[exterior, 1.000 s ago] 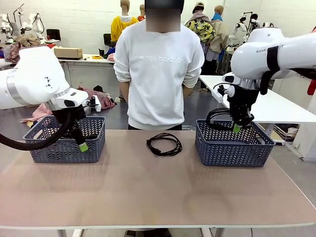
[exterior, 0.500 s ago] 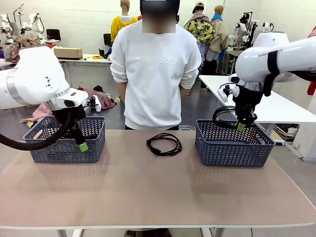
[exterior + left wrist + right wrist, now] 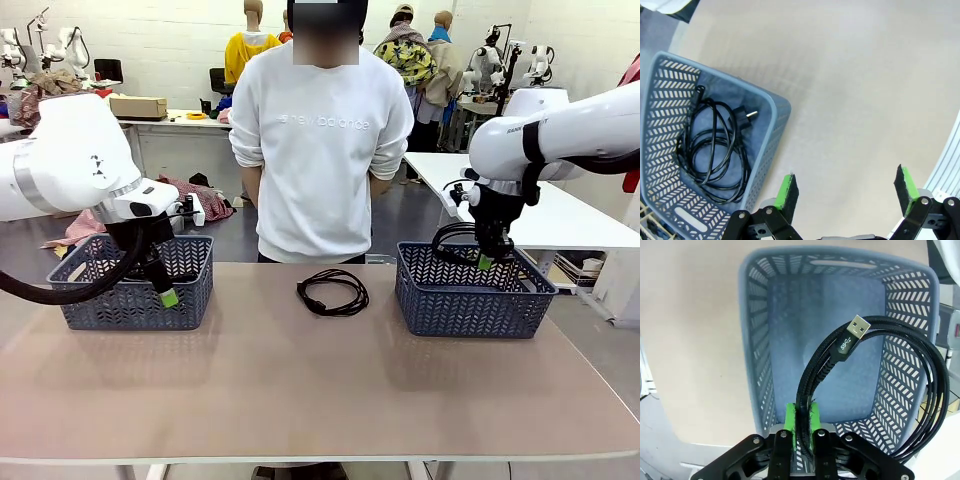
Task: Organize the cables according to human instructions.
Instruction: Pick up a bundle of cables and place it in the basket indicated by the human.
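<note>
My right gripper (image 3: 485,261) hangs over the right blue basket (image 3: 470,300), shut on a coiled black cable (image 3: 448,240). In the right wrist view the green pads (image 3: 790,421) pinch that braided cable (image 3: 826,366), whose USB plug sticks up over the empty basket (image 3: 754,345). A second coiled cable (image 3: 333,292) lies on the table in front of the person. My left gripper (image 3: 163,291) is open and holds nothing, just in front of the left basket (image 3: 100,300). That gripper (image 3: 846,187) stands over bare table beside the basket (image 3: 771,131), which holds a coiled power cable (image 3: 715,150).
The person (image 3: 320,150) stands at the far edge of the table with hands behind the back. The tan tabletop (image 3: 320,390) is bare in front of the two baskets. A thick black hose (image 3: 60,290) loops under my left arm.
My right arm has swung slightly back and to the right, keeping the cable over the right basket. The left arm has not moved.
</note>
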Controlling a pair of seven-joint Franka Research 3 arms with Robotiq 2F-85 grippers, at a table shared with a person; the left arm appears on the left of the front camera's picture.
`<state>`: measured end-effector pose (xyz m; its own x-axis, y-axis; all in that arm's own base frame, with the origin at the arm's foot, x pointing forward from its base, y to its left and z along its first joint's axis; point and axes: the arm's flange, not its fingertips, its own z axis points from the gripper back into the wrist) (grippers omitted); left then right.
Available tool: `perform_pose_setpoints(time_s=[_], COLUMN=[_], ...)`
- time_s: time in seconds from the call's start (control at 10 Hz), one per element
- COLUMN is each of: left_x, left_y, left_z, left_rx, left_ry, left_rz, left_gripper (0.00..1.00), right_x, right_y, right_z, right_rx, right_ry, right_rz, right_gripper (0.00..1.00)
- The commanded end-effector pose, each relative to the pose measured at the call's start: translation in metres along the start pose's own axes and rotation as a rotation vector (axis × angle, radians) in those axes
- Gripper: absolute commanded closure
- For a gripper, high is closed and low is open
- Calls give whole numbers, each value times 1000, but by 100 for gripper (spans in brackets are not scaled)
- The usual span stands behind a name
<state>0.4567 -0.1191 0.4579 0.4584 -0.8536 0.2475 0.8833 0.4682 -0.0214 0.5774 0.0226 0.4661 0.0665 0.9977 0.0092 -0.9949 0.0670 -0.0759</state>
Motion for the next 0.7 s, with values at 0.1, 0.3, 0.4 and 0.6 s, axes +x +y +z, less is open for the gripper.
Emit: perform_pose_setpoints(time_s=[0.1, 0.3, 0.4, 0.6], left_x=[-3, -3, -3, -3], left_y=[1, 1, 1, 1], left_z=[2, 2, 2, 2], left_rx=[-3, -3, -3, -3], left_ry=[7, 7, 7, 7], left_rz=[-1, -1, -1, -1], left_gripper=[0, 0, 0, 0], right_x=[0, 1, 1, 1], right_y=[-15, -19, -21, -22], right_z=[-7, -16, -19, -24], right_rx=[-10, -1, 0, 16], right_ry=[5, 5, 9, 7], right_rz=[6, -6, -5, -7], right_gripper=[87, 87, 87, 83])
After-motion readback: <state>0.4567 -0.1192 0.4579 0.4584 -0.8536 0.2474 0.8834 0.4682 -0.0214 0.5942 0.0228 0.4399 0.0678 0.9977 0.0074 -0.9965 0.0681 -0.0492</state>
